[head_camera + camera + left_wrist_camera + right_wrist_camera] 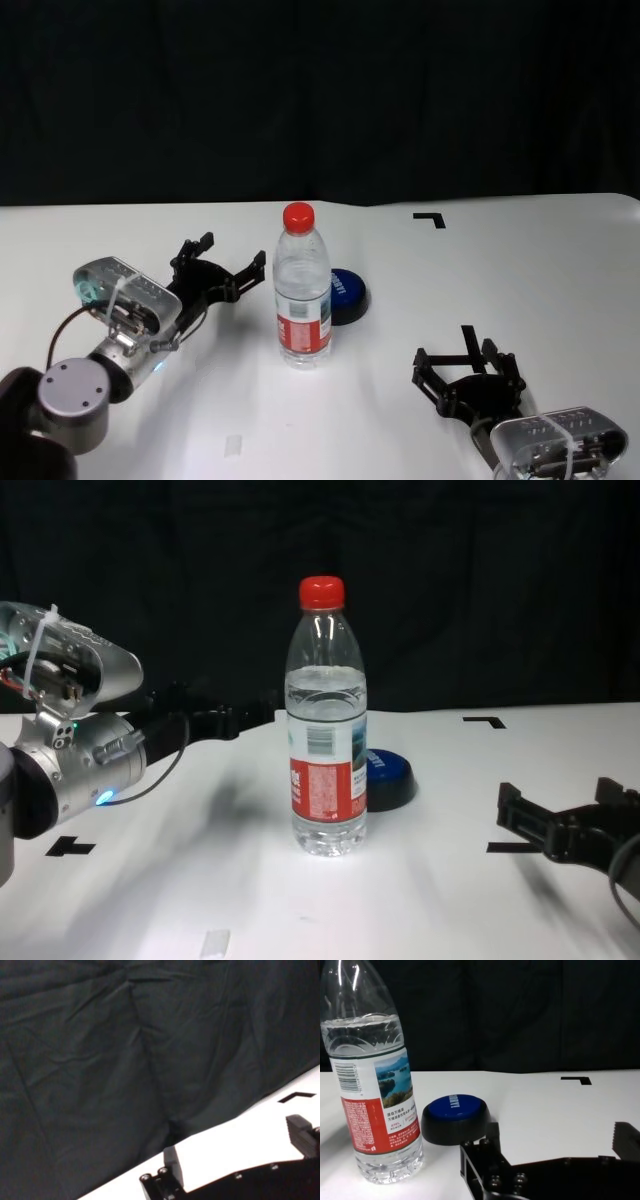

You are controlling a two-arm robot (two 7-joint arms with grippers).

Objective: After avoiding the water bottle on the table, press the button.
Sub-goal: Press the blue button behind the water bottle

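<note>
Both jaws spread: left gripper [222, 258] beside water bottle [302, 290], right gripper [465, 368] low.

A dark curtain [320, 100] spans the full width behind the work surface; its fabric hangs in soft folds and creases (clearest in the left wrist view). The white tabletop [520, 290] meets it along a straight far edge. Light falls from above, producing a bright patch on the tabletop's near part.
</note>
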